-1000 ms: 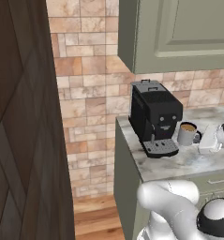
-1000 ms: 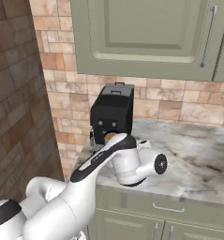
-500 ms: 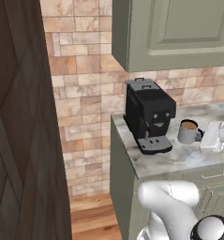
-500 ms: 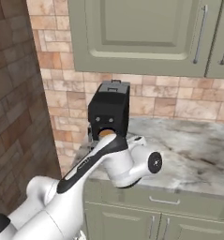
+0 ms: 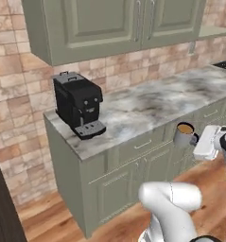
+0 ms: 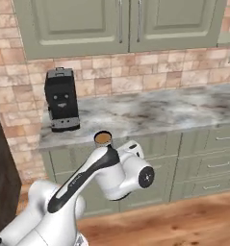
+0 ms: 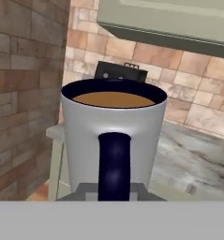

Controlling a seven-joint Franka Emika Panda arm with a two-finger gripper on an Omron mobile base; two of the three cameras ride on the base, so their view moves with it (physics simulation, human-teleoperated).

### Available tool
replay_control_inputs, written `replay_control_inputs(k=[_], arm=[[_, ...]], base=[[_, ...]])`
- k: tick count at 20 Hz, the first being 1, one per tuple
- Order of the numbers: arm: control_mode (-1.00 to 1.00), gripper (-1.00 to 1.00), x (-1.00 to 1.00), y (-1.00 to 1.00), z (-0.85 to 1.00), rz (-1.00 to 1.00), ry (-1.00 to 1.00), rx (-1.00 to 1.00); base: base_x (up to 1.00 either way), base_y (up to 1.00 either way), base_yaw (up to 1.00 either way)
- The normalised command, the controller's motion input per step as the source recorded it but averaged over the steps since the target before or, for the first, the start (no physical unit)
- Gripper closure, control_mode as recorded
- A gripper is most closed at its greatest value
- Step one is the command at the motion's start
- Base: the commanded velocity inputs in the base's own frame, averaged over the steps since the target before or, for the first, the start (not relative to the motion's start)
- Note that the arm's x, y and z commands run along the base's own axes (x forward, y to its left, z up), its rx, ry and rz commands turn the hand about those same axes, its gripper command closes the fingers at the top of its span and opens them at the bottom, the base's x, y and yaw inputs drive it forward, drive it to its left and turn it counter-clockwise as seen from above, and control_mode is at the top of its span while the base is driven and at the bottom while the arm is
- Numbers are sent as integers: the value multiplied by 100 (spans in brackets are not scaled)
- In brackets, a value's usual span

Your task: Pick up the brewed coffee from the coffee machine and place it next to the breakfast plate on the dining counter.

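Observation:
The brewed coffee (image 5: 184, 133) is a small grey mug with brown coffee inside, held upright in the air in front of the wall counter's drawers. My gripper (image 5: 195, 140) is shut on its handle side. In the hand view the mug (image 7: 113, 136) stands very close, its dark handle facing the camera. From the right base view the mug (image 6: 103, 139) peeks out above my forearm. The black coffee machine (image 5: 79, 106) (image 6: 61, 98) (image 7: 120, 71) stands on the counter's left end, well away from the mug. The breakfast plate and dining counter are out of view.
A marbled wall counter (image 5: 147, 101) on sage-green cabinets runs to the right, with upper cabinets (image 5: 114, 23) above it. A dark stone-tiled wall (image 6: 1, 182) stands at the left. Wood floor (image 6: 184, 216) lies open in front of the cabinets.
The base has driven and both base views have shifted. The mug, held beside the machine over the counter before, now hangs off the counter's front edge, farther from the machine.

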Motion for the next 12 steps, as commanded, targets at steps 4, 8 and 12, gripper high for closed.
replay_control_inputs(k=[4, 8, 12], arm=[[100, 100, 0, 0, 0, 0, 0, 0], [100, 100, 0, 0, 0, 0, 0, 0], [100, 100, 0, 0, 0, 0, 0, 0]], base=[[-19, -9, -78], [-17, -17, -84], [-11, -4, -88]])
